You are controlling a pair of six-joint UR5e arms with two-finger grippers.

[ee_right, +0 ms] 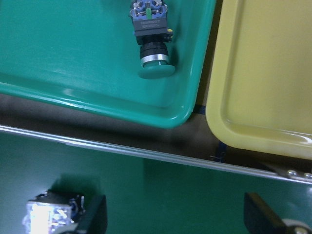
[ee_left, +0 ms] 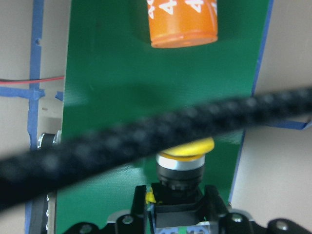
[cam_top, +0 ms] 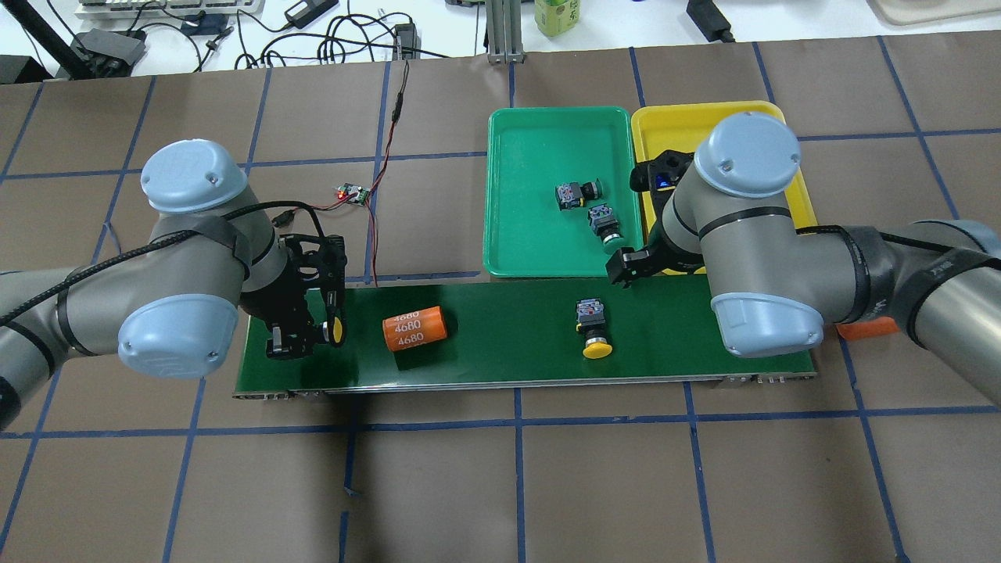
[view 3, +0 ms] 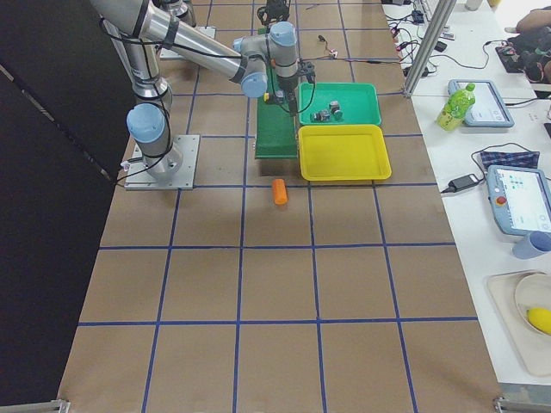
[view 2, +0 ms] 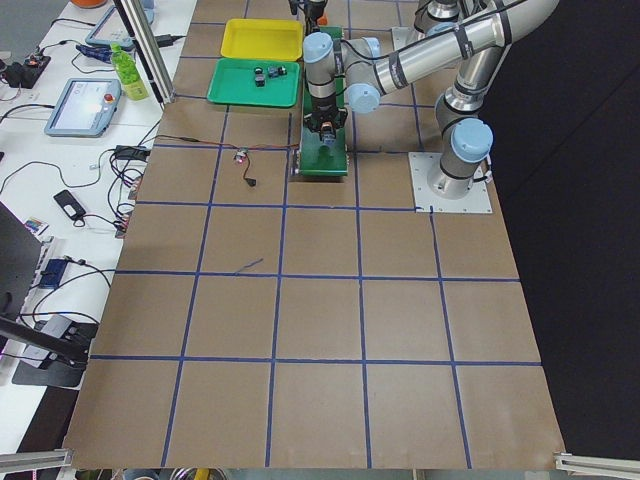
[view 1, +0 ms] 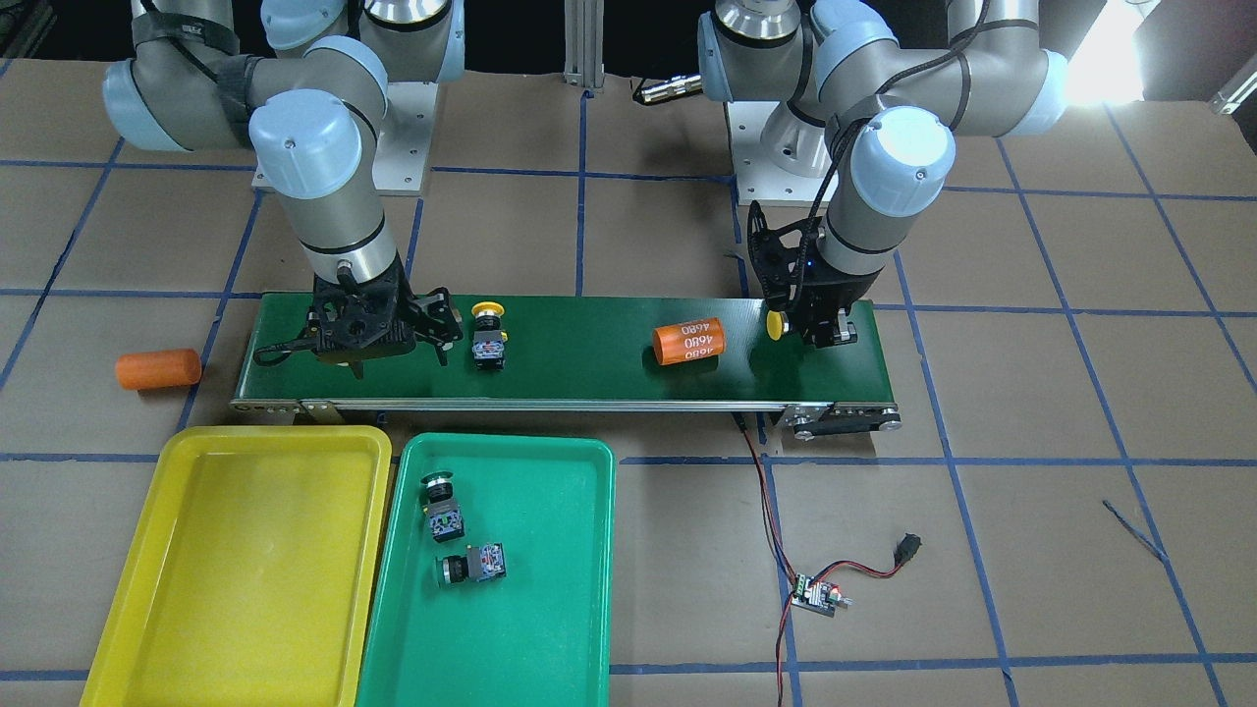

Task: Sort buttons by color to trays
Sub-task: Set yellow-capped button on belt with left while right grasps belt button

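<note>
My left gripper (ee_left: 176, 204) is letting go of a yellow-capped button (ee_left: 187, 148) just above the conveyor's end (cam_top: 335, 328). A second yellow button (view 1: 488, 336) lies on the belt, cap toward the robot. My right gripper (ee_right: 178, 219) hangs open over the belt's edge with nothing between its fingers; that button sits just beside its one fingertip (ee_right: 97, 219). Two green-capped buttons (view 1: 442, 506) (view 1: 473, 567) lie in the green tray (view 1: 550, 628). The yellow tray (view 1: 245, 589) beside it holds nothing.
An orange cylinder (cam_top: 414, 327) marked 4680 lies on the dark-green conveyor belt (cam_top: 508, 352) between the two yellow buttons. Another orange cylinder (view 1: 157, 368) rests on the table past the belt's other end. A small circuit board (view 1: 817, 594) with wires lies on the table.
</note>
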